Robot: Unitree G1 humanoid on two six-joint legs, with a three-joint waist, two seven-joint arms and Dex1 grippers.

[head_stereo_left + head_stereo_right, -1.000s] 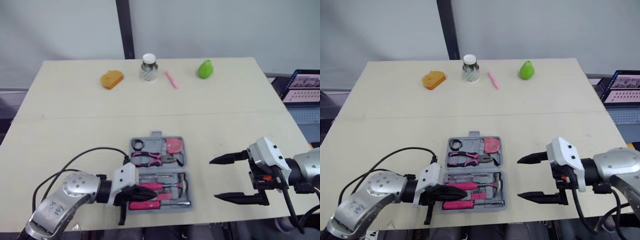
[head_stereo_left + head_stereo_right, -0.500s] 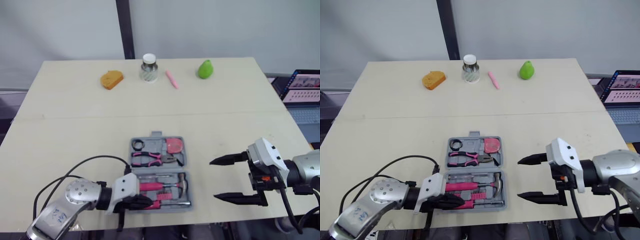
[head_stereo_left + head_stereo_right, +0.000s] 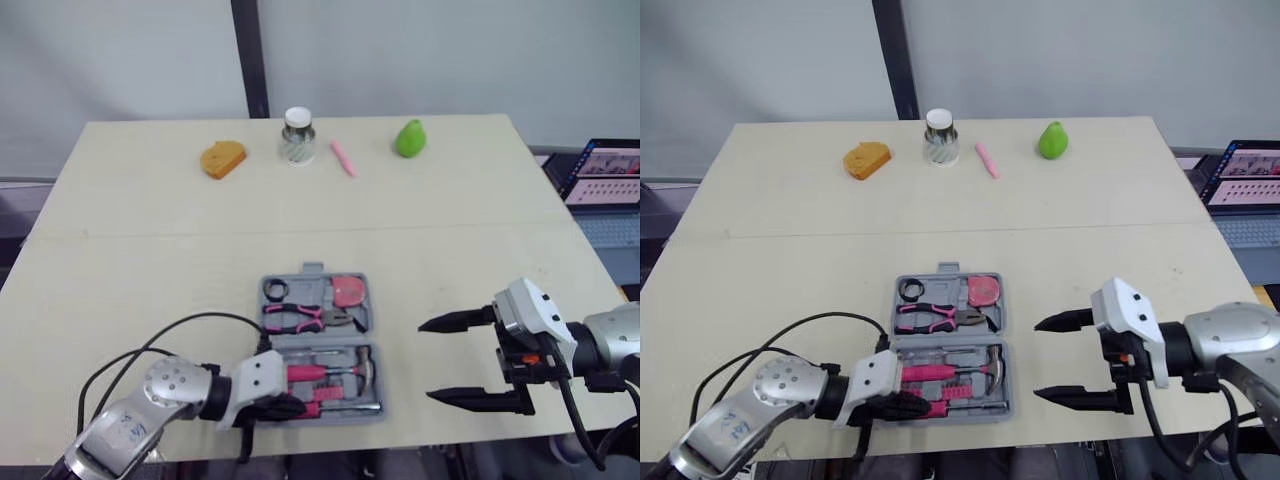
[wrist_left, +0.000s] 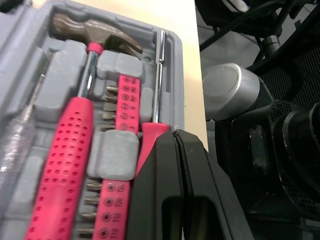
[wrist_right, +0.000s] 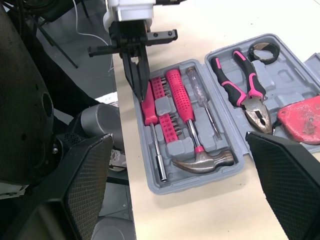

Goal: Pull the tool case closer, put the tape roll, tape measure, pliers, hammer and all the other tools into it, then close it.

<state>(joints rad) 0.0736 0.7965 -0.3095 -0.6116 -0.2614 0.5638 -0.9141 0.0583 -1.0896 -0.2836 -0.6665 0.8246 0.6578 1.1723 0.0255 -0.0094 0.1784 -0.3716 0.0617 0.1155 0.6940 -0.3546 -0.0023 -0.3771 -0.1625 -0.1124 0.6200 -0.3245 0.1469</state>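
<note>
My left end effector [image 3: 272, 408]: clenched, tips on pink screwdriver [image 5: 149, 111] handle in front half of tool case [image 3: 312, 270]. Case open, near front edge of tabletop [image 3: 150, 270]. Already seated inside: tape roll [image 3: 275, 290], pliers [image 3: 305, 317], tape measure [image 3: 348, 291], hammer [image 3: 366, 368]. My right end effector [image 3: 426, 360]: released, hovering beside case, not touching. I judge packing nearly done; closing lid remains.
</note>
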